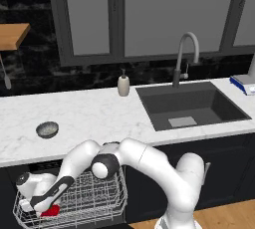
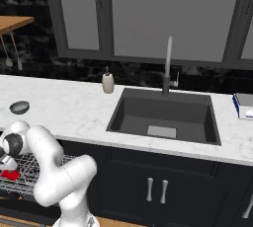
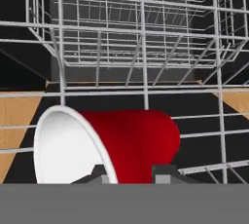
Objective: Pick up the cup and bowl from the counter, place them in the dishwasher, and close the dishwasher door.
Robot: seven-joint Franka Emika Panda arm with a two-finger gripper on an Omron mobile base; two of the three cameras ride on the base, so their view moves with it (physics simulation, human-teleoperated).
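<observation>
1. The small red tapered plastic cup with a white rim and pale inside is found lying on its side among the wires of the white wire rack pulled out of the dark navy under-counter dishwasher. In the left base view a red patch of it is seen low in the rack, just beside the hand.

2. The two-finger gripper is seen with its dark tips on either side of the cup's wall near the rim. Whether the tips are clamped on the wall or just clear of it cannot be told.

3. The step in hand is judged to be the release of the cup into the rack. It would be done well if the jaws were spread fully before any retreat, and the hand drawn straight back along its own line, so that neither the rim nor a rack wire is snagged.

4. In the hand view, the cup's long axis is seen running across the picture. The open mouth is turned toward the left and the camera; the narrow closed base points right and away.

5. The small shallow round grey metallic bowl is noted on the long white marble-patterned countertop, well apart from the dark inset sink. It is judged to be the next item for collection.
</observation>
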